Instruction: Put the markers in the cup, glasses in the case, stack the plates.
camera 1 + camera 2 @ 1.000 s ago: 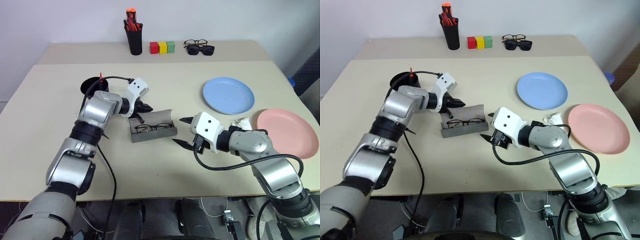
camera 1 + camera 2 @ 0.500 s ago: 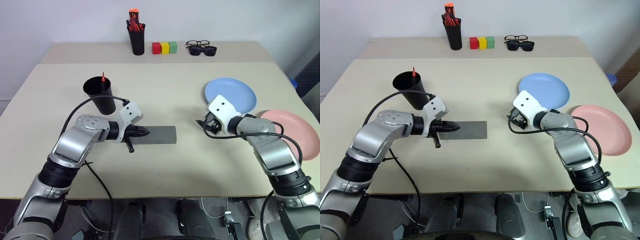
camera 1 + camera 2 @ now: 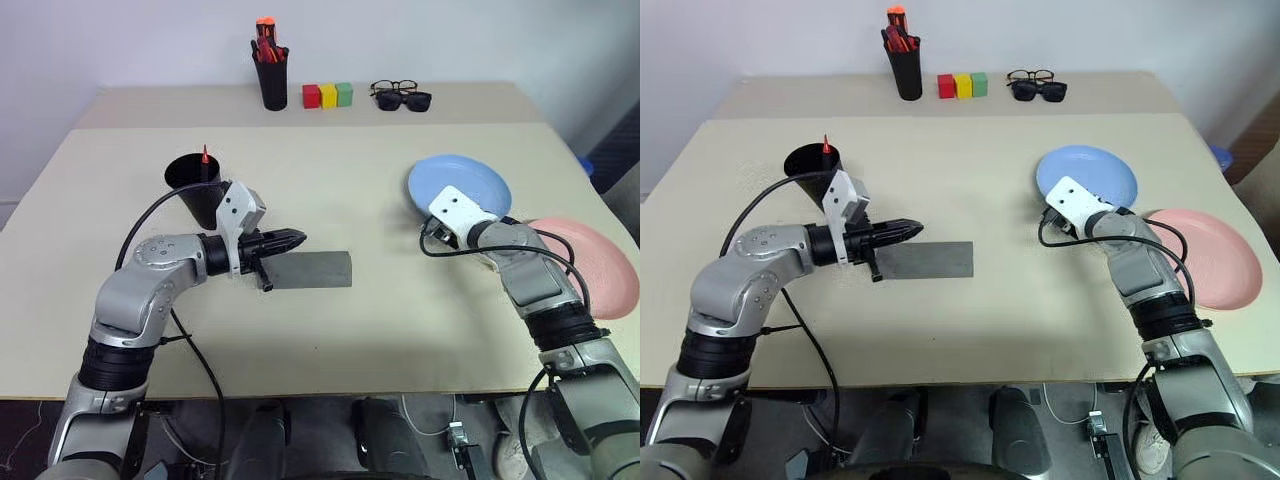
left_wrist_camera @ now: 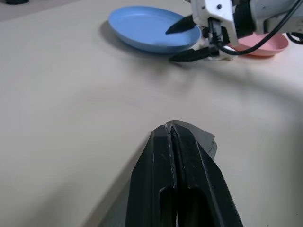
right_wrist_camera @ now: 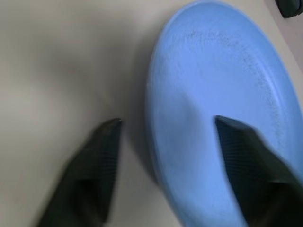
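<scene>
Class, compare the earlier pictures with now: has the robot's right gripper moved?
Yes. The right gripper has swung away from the grey case to the near rim of the blue plate, one finger over it.

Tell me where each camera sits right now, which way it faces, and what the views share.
Head stereo pair: looks forward and down over the table; both arms show.
Left wrist: looks along the shut left claw across the grey case toward the blue plate and right claw.
Right wrist: looks along the open right claw, one finger over the blue plate's rim, the other over the table.
Shared: the blue plate appears in all views.
</scene>
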`<move>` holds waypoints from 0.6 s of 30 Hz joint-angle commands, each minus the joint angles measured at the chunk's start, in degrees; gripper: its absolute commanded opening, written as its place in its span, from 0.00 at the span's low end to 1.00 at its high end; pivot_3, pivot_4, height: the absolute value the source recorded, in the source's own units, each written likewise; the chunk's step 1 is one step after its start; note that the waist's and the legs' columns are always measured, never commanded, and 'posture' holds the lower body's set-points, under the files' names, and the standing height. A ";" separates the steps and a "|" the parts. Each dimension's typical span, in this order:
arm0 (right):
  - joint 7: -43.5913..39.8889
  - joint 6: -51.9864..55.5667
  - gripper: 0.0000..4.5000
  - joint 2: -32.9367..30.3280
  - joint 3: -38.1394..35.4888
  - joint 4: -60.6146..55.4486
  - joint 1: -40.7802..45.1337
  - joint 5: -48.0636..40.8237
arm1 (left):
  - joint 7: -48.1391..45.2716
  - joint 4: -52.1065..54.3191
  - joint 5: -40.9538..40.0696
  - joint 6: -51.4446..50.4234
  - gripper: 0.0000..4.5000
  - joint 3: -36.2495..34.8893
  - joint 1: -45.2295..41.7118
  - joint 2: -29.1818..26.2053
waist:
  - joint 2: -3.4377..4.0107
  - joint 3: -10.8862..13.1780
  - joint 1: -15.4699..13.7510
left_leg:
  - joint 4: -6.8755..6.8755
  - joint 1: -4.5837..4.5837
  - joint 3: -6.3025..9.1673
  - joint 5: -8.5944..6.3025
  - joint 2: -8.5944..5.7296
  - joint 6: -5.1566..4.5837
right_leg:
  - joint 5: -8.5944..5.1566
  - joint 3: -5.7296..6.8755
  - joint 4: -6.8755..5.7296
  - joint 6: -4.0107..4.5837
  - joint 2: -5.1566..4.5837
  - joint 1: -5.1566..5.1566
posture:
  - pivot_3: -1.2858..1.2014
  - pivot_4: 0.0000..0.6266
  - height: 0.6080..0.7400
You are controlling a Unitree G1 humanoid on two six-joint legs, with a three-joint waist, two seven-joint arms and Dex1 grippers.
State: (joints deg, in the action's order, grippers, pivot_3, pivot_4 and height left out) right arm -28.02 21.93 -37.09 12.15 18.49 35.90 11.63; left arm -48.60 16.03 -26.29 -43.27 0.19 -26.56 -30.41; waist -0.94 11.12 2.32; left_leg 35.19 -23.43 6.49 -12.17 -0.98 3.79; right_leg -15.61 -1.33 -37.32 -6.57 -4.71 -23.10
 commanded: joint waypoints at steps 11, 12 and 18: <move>0.60 0.46 0.02 -6.05 -7.29 -18.33 -5.01 2.95 | -0.06 -3.00 -1.85 4.87 0.00 0.71 -2.83 2.82 | 0.04 0.02 -0.45 | -0.01 -0.03 0.00 0.00 -0.01 0.00 | 0.00 0.01 0.01 0.00 0.00 -0.01 | 0.52 0.24 1.00; -0.20 2.93 0.02 -7.47 -9.43 -22.19 -6.85 2.54 | -0.73 -4.65 -1.68 5.53 0.00 1.27 -3.96 3.13 | 0.04 0.02 -0.62 | 0.01 -0.03 0.00 0.00 -0.01 0.00 | 0.00 0.00 0.02 0.00 0.00 -0.01 | 0.52 0.24 1.00; -9.13 16.28 0.02 -14.37 -26.39 -44.23 -26.99 -0.99 | -7.78 -12.13 -1.08 10.98 0.00 5.17 -9.20 4.63 | 0.02 0.01 -2.11 | 0.01 -0.06 0.02 -0.02 -0.03 -0.04 | -0.01 0.03 0.11 -0.02 -0.01 0.04 | 0.52 0.24 1.00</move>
State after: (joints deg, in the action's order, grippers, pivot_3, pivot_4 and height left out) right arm -34.65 34.83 -50.40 -9.26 -20.09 11.69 11.90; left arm -54.14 3.98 -27.55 -34.85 4.60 -34.11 -25.87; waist -0.91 11.13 0.22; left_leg 35.20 -23.51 6.53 -12.19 -1.01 3.75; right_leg -15.62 -1.28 -37.20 -6.60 -4.72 -23.05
